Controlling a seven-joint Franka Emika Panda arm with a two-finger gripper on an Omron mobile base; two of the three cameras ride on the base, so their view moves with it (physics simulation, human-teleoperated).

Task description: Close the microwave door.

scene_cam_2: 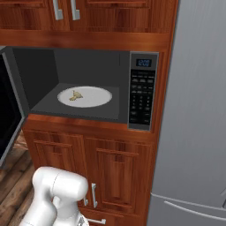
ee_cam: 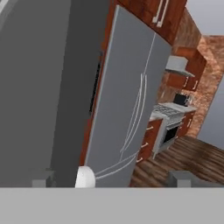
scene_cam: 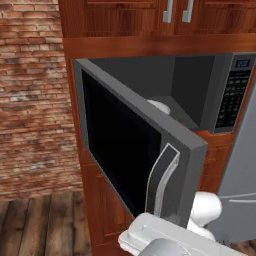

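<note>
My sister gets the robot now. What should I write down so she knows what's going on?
Gripper: the hand view shows its fingertips apart with nothing between them, beside a grey panel that looks like the door's edge.
Microwave door: swung wide open to the left, with its silver handle at the free edge.
Microwave: cavity open, white plate inside with a small yellowish bit on it; keypad panel on the right.
Done: nothing visible.
Left: push the door shut.
</note>
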